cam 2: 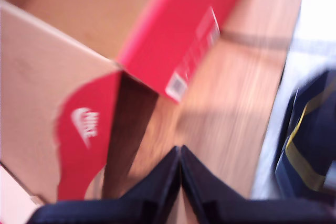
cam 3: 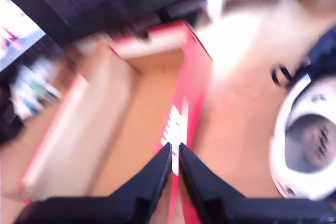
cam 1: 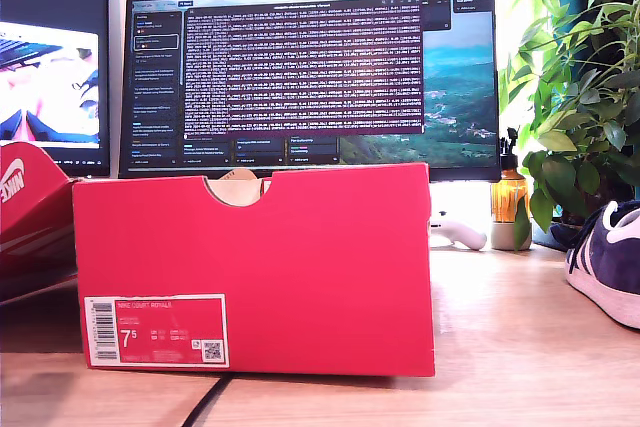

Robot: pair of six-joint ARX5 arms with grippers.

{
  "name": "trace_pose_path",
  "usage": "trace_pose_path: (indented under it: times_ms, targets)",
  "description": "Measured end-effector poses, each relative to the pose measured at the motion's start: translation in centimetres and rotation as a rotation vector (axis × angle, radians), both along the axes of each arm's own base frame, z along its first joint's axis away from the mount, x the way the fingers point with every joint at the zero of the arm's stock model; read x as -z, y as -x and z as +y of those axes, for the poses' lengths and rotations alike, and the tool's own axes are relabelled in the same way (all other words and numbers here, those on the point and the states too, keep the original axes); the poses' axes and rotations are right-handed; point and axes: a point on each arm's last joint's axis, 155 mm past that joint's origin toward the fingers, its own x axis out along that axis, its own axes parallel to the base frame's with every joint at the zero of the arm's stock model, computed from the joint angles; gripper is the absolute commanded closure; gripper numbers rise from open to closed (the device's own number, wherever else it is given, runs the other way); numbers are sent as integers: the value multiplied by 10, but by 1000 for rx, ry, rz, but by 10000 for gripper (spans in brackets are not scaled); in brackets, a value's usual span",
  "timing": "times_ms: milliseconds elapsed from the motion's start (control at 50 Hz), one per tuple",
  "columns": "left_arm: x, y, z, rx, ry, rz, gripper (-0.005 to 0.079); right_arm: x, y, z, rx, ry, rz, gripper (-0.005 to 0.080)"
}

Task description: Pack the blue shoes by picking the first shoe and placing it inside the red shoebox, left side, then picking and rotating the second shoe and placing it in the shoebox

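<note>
My first pincer [cam 2: 180, 153] and second pincer [cam 3: 175, 150] hang closed and empty above the red shoebox [cam 1: 250, 267]; one blue shoe [cam 1: 610, 262] waits at the exterior view's right. A closed descent risks knocking the wall.

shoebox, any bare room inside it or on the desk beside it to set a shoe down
Both wrist views show the shoebox interior bare. In the exterior view, the desk is open between the box and the shoe at the right edge. Crowded behind: bottle, white controller, plant. The lid crowds the exterior view's left.
</note>
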Motion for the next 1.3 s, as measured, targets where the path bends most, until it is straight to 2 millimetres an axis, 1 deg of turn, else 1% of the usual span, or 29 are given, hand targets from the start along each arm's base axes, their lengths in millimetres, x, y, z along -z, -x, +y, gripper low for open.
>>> trace_pose_path:
  times_ms: [100,220,300,380,460,540,600,640,780,920,1100,1300]
  targets:
    - [8,-7,-4,22,-80,-22,761,23,-8,1,-28,58,141,638]
    - [12,-16,-14,47,-124,-57,761,56,-14,0,-54,117,304,517]
    - [14,-24,-18,43,-149,-84,761,69,-18,-5,-43,154,361,496]
    - [20,-30,-19,53,-192,-94,761,70,-23,-8,-37,179,375,466]
    - [28,-32,-19,56,-223,-82,761,64,-29,-9,-33,189,372,430]
    - [33,-34,-22,62,-236,-78,761,59,-37,-16,-24,239,352,402]
    - [33,-37,-25,76,-243,-95,761,60,-40,-19,-28,270,350,396]
    - [31,-40,-28,80,-241,-109,761,65,-41,-20,-28,281,365,396]
    - [29,-48,-31,92,-253,-147,761,92,-45,-23,-44,318,448,396]
    - [33,-51,-32,109,-280,-157,761,119,-52,-23,-66,347,515,396]
    - [28,-58,-36,100,-266,-189,761,141,-59,-28,-90,402,551,396]
    - [24,-63,-39,106,-256,-216,761,168,-64,-27,-125,428,600,406]
